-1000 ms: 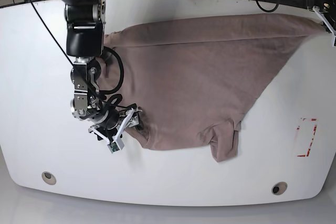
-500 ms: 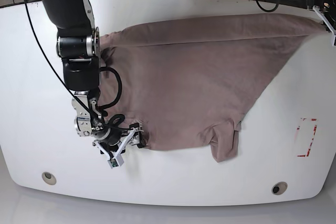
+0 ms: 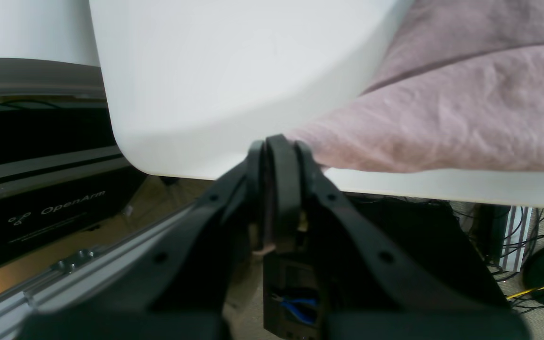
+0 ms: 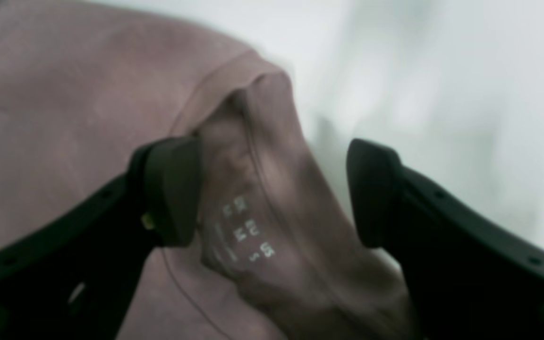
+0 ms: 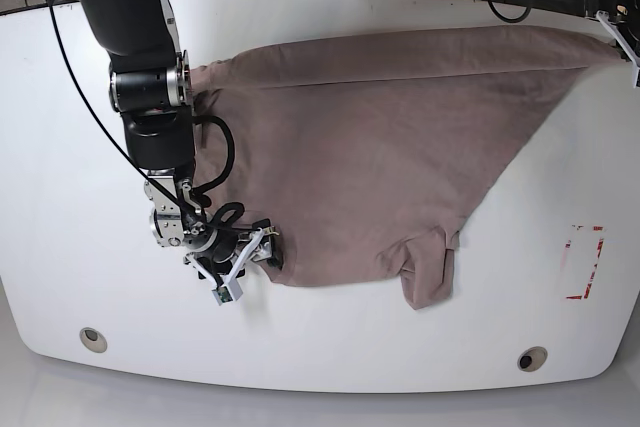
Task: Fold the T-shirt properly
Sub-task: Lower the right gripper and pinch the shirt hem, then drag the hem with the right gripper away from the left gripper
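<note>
The right gripper (image 4: 272, 193) is spreading its fingers around a bunched corner of the T-shirt (image 5: 380, 147) at 7 o'clock on the table (image 5: 60, 147). The left gripper (image 3: 279, 153) is pinching the shirt's corner at 2 o'clock, fingers pressed together.

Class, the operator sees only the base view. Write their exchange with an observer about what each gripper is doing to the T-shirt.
Operator: Is the right gripper closed on the cloth?
Observer: No. The right gripper is open, its fingers straddling a bunched fold of the T-shirt.
Operator: And the left?
Observer: The left gripper is shut on the shirt's corner at the table edge.
</note>
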